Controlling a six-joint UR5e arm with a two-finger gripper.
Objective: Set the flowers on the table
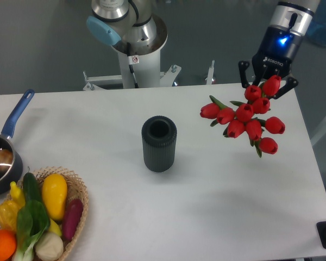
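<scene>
One gripper (267, 82) is at work here, hanging at the far right of the bench (206, 206), its dark fingers splayed to either side of the uppermost buds of the flowers (245, 117). Those fingers are clenched on the bunch, though the stems are hidden from this view. The flowers fan out below and to the left of the gripper, over the right part of the white top; even the lowest buds hang well above the surface. The dark ribbed vase (159, 143) stands upright near the middle, well apart from the bunch, and the wicker basket (70, 217) of vegetables and the blue-handled pan (5, 152) sit at the left edge, far from the work. To set the bunch down well, the arm would probably do best to lower it until the heads and stems lie flat on open surface, well in from the right edge, and only then let go, so nothing rolls off or springs sideways.
</scene>
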